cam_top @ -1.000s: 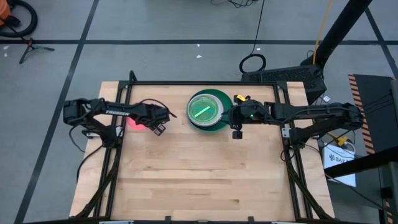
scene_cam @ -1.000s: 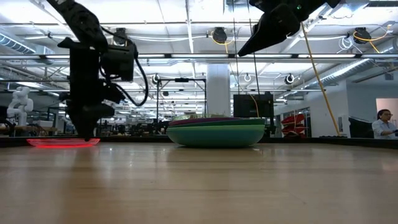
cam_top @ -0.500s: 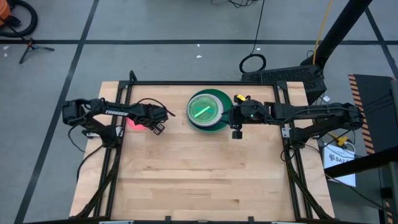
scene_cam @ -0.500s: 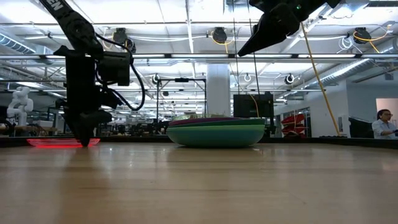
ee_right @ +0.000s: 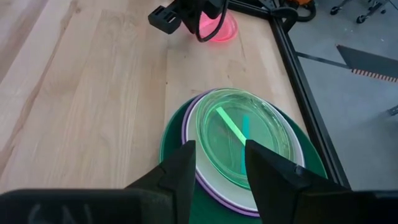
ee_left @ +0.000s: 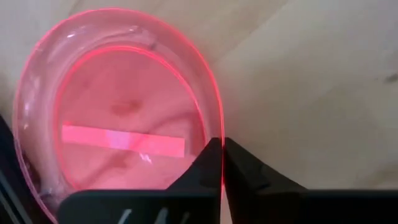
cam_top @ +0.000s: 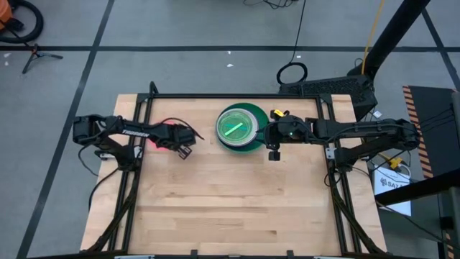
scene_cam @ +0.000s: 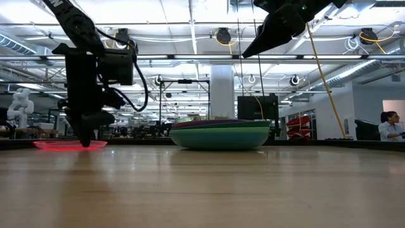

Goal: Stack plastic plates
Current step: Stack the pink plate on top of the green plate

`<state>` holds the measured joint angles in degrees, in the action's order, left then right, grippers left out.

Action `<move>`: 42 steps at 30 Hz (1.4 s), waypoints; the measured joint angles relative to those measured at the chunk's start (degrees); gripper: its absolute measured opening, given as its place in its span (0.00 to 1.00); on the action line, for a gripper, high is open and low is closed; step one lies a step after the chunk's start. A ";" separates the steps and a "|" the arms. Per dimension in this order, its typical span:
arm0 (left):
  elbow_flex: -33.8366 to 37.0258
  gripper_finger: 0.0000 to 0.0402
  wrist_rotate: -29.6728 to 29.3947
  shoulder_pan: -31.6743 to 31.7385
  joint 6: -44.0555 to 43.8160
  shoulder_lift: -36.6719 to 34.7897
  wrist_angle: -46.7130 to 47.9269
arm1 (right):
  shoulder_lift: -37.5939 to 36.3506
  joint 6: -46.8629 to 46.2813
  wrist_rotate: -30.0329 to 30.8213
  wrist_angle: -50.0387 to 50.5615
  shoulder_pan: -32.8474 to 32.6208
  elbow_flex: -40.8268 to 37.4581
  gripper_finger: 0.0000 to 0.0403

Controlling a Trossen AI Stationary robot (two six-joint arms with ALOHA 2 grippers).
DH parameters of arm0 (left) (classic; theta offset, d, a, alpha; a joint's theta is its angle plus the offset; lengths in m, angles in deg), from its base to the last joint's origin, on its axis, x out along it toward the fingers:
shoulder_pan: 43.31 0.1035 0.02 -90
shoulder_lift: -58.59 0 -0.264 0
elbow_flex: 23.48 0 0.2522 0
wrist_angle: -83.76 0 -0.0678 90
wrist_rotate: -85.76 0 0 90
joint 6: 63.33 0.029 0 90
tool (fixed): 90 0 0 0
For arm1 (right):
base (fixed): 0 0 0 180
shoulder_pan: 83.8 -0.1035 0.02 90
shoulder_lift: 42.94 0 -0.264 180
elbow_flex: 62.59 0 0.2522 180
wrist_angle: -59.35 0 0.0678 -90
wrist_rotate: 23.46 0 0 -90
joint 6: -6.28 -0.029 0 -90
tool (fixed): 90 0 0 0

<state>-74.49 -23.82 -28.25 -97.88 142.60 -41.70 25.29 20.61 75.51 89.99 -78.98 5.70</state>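
A small translucent pink plate (cam_top: 158,136) lies on the table at the far left, and my left gripper (scene_cam: 85,143) is shut on its rim, pointing down. In the left wrist view the pink plate (ee_left: 118,112) fills the left half of the picture beyond my left gripper (ee_left: 221,167). A stack of plastic plates (cam_top: 239,128) rests on the table at the far middle: lime on top, then white, purple and dark green, with teal and mint showing in the stack (scene_cam: 220,135) in the low view. My right gripper (ee_right: 217,155) hangs open above the stack's right side, holding nothing. My left gripper pinches the pink plate's rim (ee_left: 218,132) between its two fingers, one on the inside of the rim and one outside, on the side facing the stack. The fingers come from above, pointing down. The plate's underside (scene_cam: 68,146) still lies on the table.
A black metal frame (cam_top: 316,101) runs round the table's far and side edges. The light wood tabletop (cam_top: 230,201) stretches bare from the plates to the near edge. A person (scene_cam: 390,125) stands in the room far behind the table.
My left gripper has come down a little and shut on the pink plate's rim. The plate has shifted slightly toward the table's right, still on the table. The right gripper has kept still.
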 joint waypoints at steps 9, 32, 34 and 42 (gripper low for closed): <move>-6.63 0.02 -4.46 -4.43 0.37 -0.02 8.48 | 0.00 0.05 0.00 0.08 0.00 0.00 0.32; -23.90 0.01 -3.42 -14.49 42.66 0.23 -12.96 | -5.88 -1.37 0.00 5.46 -0.46 0.00 0.32; -24.01 0.01 -1.84 -14.32 44.35 1.31 -18.77 | -6.57 -1.64 -0.06 5.62 -0.78 0.00 0.32; -23.87 0.01 1.78 -14.16 47.58 7.25 -28.29 | -6.75 -1.38 -0.13 5.81 -2.32 0.02 0.32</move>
<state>-98.36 -22.05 -42.41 -50.30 149.84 -69.99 18.54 19.23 75.38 95.81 -81.30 5.72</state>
